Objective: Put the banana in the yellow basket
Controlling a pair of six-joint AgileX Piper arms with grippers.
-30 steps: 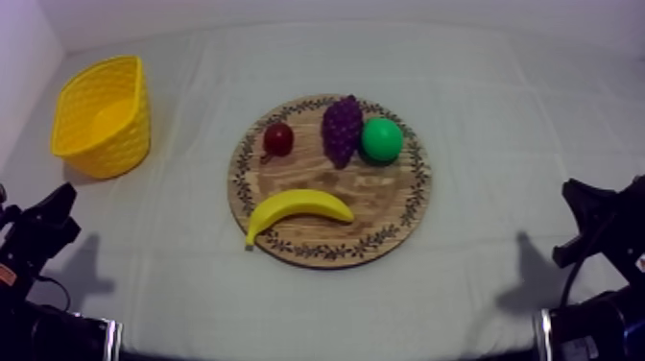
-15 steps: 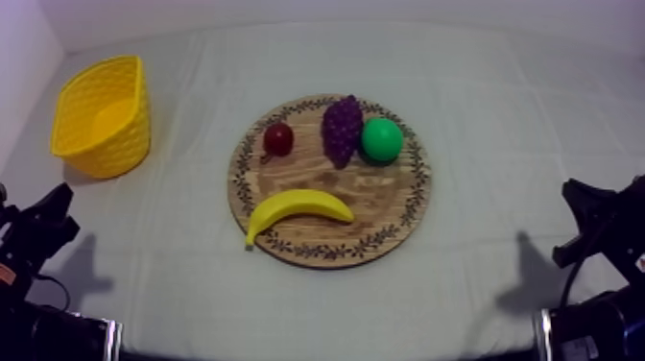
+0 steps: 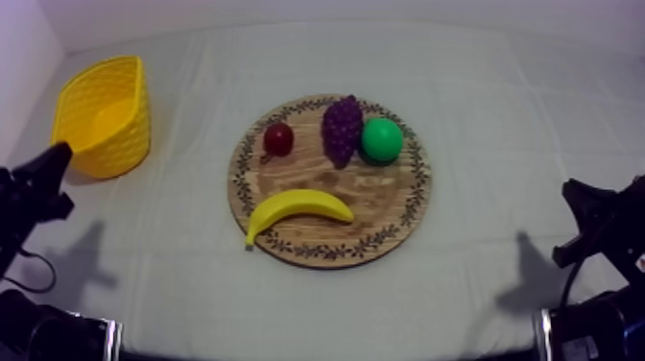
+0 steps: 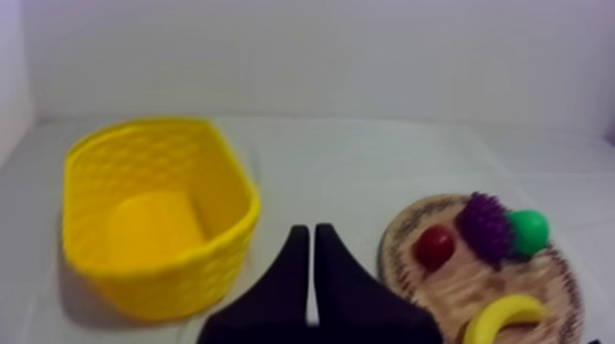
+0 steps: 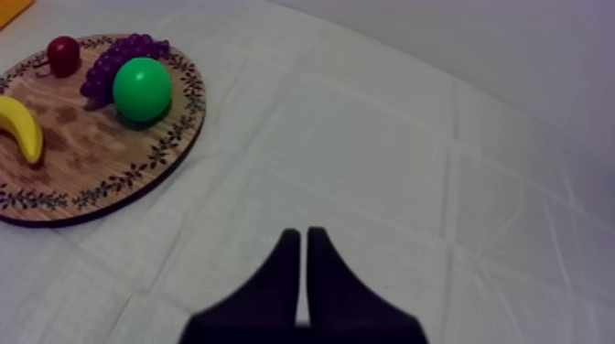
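From my left wrist, the picture's edge cuts off one end of the banana [image 4: 505, 316] and the near rim of the board [image 4: 558, 274]. From my right wrist, the edge clips both too, the green fruit [image 5: 142, 89] covers part of the grapes [image 5: 114, 57], and the basket [image 5: 11, 7] is a cut-off sliver.

1. I see a small red fruit [image 3: 278, 139] at the end of a row of three nearest my left side, with a slight gap to its neighbour.
2. A bunch of grapes [image 3: 342, 130], dark purple, lies in the middle of that row, close against the green one.
3. A round green fruit [image 3: 382, 139] ends the row toward my right. It may be the pear, though I make out only a smooth ball.
4. A grey-white cloth [image 3: 518, 106] covers the table, creased in straight fold lines.
5. A pale wall [image 4: 320, 55] stands behind the far edge.
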